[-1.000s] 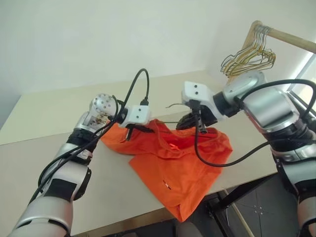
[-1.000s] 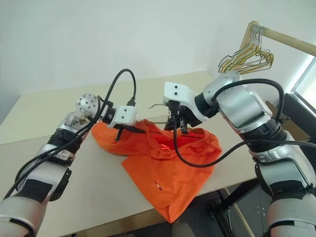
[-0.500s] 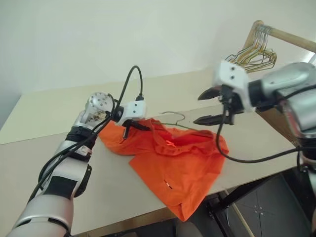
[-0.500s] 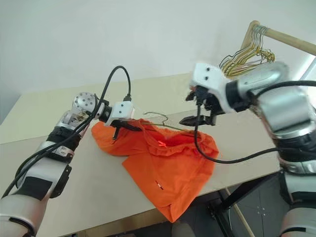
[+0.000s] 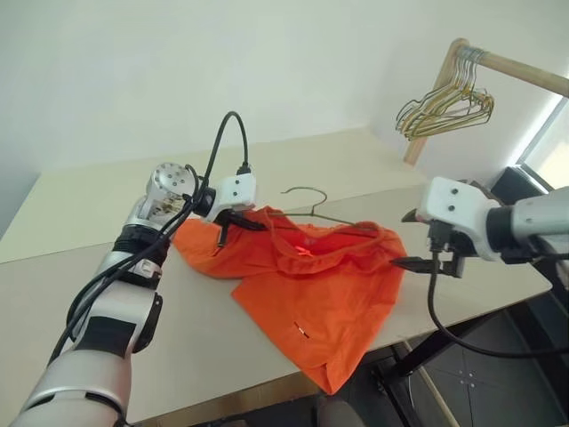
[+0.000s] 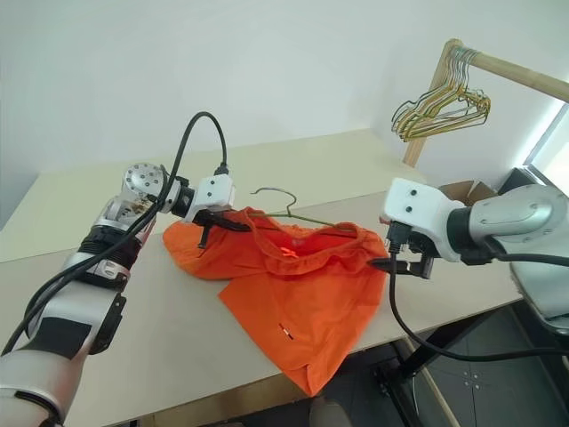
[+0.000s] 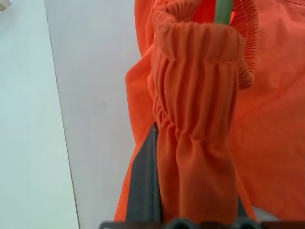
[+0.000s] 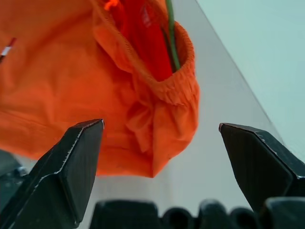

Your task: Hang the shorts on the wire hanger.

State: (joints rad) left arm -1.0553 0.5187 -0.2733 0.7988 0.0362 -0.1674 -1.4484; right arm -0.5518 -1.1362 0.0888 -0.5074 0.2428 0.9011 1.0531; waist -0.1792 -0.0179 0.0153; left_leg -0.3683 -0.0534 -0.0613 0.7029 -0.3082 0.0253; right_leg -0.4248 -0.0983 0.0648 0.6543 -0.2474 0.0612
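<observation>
Thin dark wire hanger [image 5: 313, 206] lay partly hidden inside bright orange fabric shorts [image 5: 307, 285] on the beige table [image 5: 80, 267].
Left gripper [image 5: 233, 222] pinched the waistband; right gripper [image 6: 402, 264] gaped empty beside the shorts.

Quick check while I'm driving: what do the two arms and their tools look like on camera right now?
Both arms are silver-grey metal with black joint bands and padding. The left arm has a round, perforated silver wrist disc. Thick black cables loop along each forearm into a white boxy wrist housing. The left tool and right tool each have two black fingers, wedge-shaped with pointed tips.
</observation>
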